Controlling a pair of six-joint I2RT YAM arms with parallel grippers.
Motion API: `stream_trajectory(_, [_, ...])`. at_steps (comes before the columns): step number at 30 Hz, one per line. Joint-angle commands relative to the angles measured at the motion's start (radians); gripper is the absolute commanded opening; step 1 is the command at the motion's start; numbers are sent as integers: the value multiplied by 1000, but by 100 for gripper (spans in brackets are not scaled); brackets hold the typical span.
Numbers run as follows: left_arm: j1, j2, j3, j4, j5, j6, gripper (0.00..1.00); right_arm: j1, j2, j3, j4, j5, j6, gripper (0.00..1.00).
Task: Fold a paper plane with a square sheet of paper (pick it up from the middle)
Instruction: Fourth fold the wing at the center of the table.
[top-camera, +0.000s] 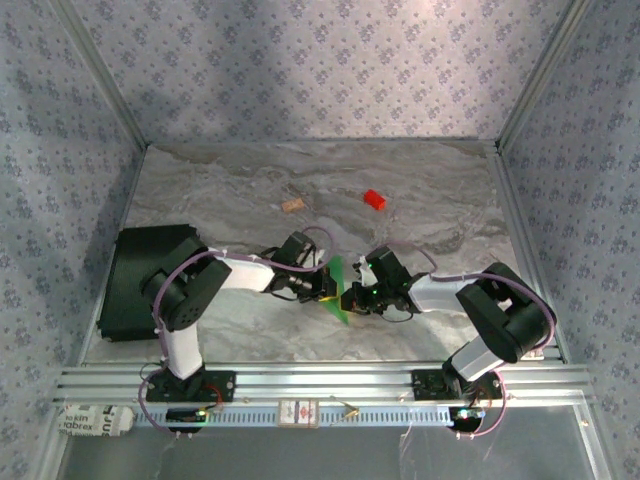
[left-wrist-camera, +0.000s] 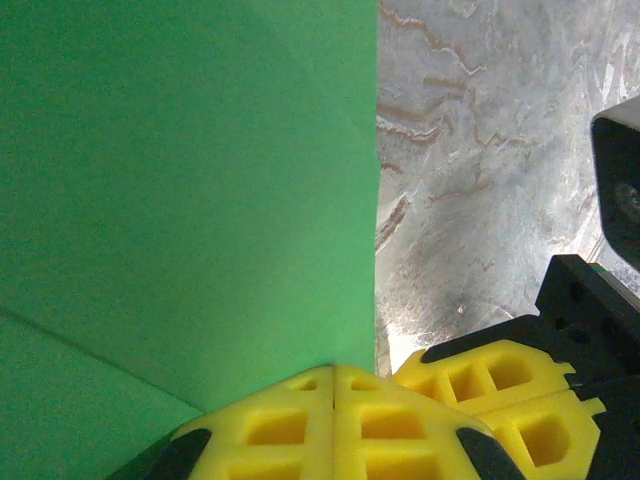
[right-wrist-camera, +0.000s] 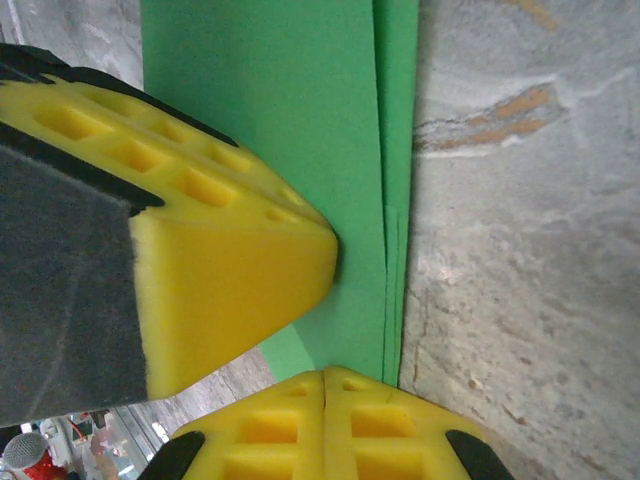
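Left gripper (top-camera: 322, 284) and right gripper (top-camera: 357, 298) meet in the lower middle of the top view, and between them we see the green sheet of paper (top-camera: 337, 288), lying folded flat on the marble table (top-camera: 250, 190). In the left wrist view the yellow pads (left-wrist-camera: 290, 425) are pressed together at the bottom edge and the paper lies under their tips, so this gripper is pressing on it. In the right wrist view we see the right pads (right-wrist-camera: 285, 432) closed in the same way on the folded layers, near the bottom centre.
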Motion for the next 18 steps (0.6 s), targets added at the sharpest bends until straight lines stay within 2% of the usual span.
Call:
stream_trajectory(1, [23,12,-14,-67,-113,38,0,5,57,-50,-115,94,1,0])
stream_trajectory(18, [137,51,116,-159,-119,117,3,5,53,-48,-159,95,-31,0])
